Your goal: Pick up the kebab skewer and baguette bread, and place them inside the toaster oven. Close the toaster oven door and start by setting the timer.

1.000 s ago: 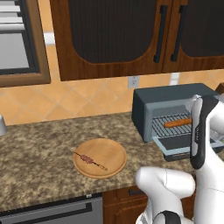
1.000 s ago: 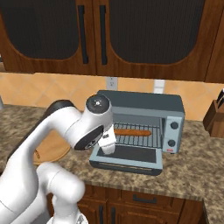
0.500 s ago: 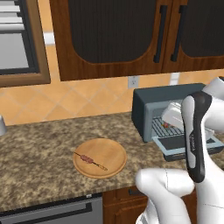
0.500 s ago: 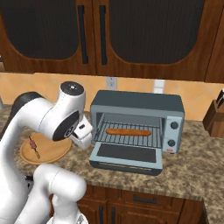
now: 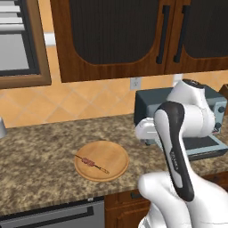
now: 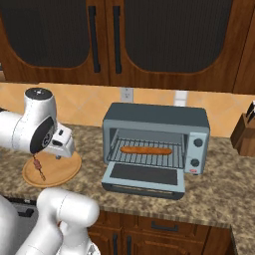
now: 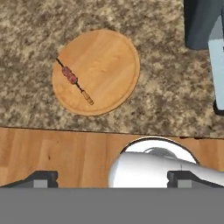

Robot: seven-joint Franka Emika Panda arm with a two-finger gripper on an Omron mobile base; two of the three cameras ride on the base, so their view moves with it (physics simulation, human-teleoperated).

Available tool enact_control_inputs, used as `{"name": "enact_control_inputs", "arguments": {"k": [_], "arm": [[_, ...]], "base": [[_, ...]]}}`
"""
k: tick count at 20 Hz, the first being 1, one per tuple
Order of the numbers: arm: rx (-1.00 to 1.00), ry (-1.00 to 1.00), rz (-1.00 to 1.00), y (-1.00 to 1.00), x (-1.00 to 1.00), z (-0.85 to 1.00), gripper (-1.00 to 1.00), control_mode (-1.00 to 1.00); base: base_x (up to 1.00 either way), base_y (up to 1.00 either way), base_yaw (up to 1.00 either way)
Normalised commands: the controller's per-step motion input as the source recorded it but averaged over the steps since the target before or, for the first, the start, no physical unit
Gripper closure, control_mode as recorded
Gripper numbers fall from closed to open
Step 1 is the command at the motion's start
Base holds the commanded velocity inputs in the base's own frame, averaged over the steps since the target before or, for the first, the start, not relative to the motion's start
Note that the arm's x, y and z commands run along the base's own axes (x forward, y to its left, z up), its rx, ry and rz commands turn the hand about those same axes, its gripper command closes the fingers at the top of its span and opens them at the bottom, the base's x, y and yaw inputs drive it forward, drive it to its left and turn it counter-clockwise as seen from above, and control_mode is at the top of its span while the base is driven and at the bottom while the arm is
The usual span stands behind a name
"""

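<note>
Jaws are spread wide and empty on the gripper [image 7: 111, 177]. Below it, the kebab skewer [image 7: 74, 81] should be straddled across its stick, at the meat chunks, before closing.

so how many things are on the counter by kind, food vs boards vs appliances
food: 2, the kebab skewer and the baguette bread
boards: 1, the round wooden board under the skewer
appliances: 1, the toaster oven, door down, holding the baguette
knife blocks: 1, the knife block at the right
total: 5
</note>
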Motion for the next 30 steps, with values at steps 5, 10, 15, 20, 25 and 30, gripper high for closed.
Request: {"name": "enact_control_inputs", "arguments": {"k": [5, 10, 15, 20, 25, 30], "arm": [[-0.08, -0.12, 0.43, 0.75, 0.25, -0.13, -1.0, -1.0], [-0.07, 0.0, 0.24, 0.39, 0.7, -0.46, -1.0, -1.0], [-0.09, 0.04, 0.09, 0.46, 0.99, -0.63, -1.0, -1.0], [-0.12, 0.06, 0.01, 0.74, 0.73, -0.76, -1.0, -1.0], [-0.03, 0.03, 0.0, 0.53, 0.5, -0.69, -1.0, -1.0], [0.0, 0.04, 0.0, 0.34, 0.17, -0.52, -1.0, -1.0]], "base": [[0.0, 0.0, 0.0], [0.0, 0.0, 0.0], [0.0, 0.0, 0.0], [0.0, 0.0, 0.0], [0.0, 0.0, 0.0], [0.0, 0.0, 0.0]]}}
